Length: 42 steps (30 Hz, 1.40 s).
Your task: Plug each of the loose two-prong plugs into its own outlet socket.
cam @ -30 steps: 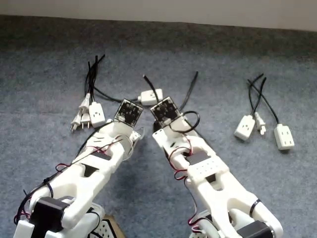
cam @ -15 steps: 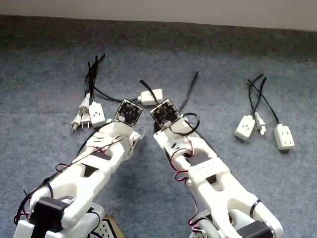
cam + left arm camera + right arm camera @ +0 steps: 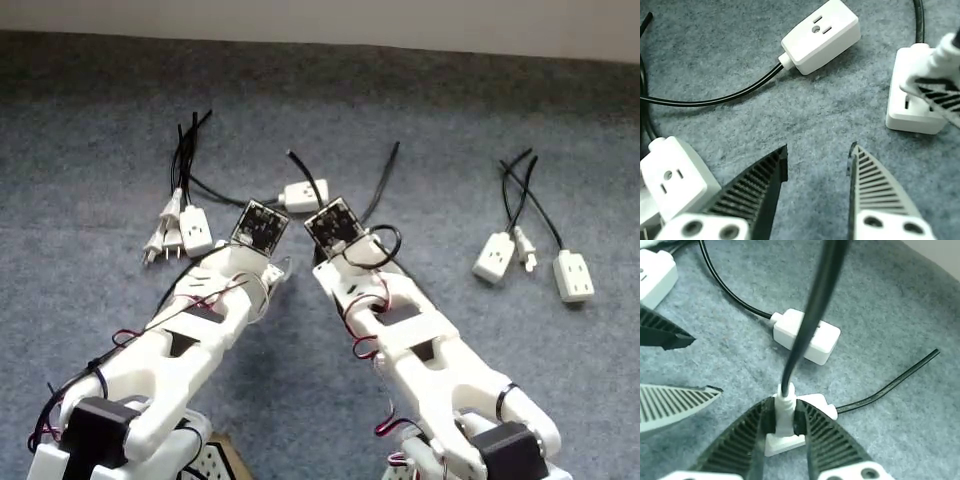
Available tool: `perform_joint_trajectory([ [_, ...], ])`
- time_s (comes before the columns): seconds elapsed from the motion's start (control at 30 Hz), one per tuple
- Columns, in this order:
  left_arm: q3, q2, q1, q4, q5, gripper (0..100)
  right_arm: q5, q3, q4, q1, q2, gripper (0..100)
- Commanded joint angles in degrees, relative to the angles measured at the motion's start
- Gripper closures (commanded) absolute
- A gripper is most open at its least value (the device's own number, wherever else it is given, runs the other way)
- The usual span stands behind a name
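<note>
Right gripper [image 3: 784, 422] — fingers clamped on plug [image 3: 783, 412], which stands upright on outlet socket [image 3: 816, 407] just below the fingertips. Plug cable [image 3: 810, 320] rocked aside, then returned within approx. 1 s; full seating unconfirmed. Left gripper [image 3: 817, 155] — fingers wide, holding nothing, over bare worktop [image 3: 715, 50].

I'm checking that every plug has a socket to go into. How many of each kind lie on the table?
Outlet sockets: 5 (one left, one centre, one under the right tool, two right)
Two-prong plugs: 5 (three left, one in the right tool, one right)
Total: 10
</note>
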<state>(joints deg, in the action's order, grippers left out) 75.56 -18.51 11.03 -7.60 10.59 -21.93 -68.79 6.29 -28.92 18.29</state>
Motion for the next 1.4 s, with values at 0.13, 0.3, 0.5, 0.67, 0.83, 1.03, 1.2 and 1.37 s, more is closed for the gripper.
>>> perform_joint_trajectory([
  [0.13,-1.1,-0.2,-0.7,-1.1,0.4,79,-1.1,-0.2,-1.9,1.0,2.6,99.1],
  [0.3,-1.1,-0.2,-0.7,-1.1,0.4,79,-1.1,-3.1,-3.6,0.0,7.7,99.1],
  [0.5,-1.1,-0.2,-0.7,-1.1,0.4,79,-1.1,-2.1,-2.9,0.0,2.4,99.1],
  [0.67,-1.1,-0.2,-0.6,-1.1,0.4,79,-1.1,0.9,-2.8,-1.2,-1.2,99.1],
  [0.83,-1.1,-0.2,-0.6,-1.1,0.4,79,-1.1,0.5,-2.9,-4.0,-1.1,99.1],
  [1.03,-1.1,-0.2,-0.6,-1.1,0.4,79,-1.1,0.7,-5.9,-3.3,-1.1,99.1],
  [1.2,-1.1,-0.2,-0.6,-1.1,0.4,79,-1.1,0.8,-7.3,-3.1,-1.1,99.1],
  [1.37,-1.1,-0.2,-0.7,-1.1,0.4,79,-1.4,0.7,-7.4,-0.8,-1.3,99.1],
])
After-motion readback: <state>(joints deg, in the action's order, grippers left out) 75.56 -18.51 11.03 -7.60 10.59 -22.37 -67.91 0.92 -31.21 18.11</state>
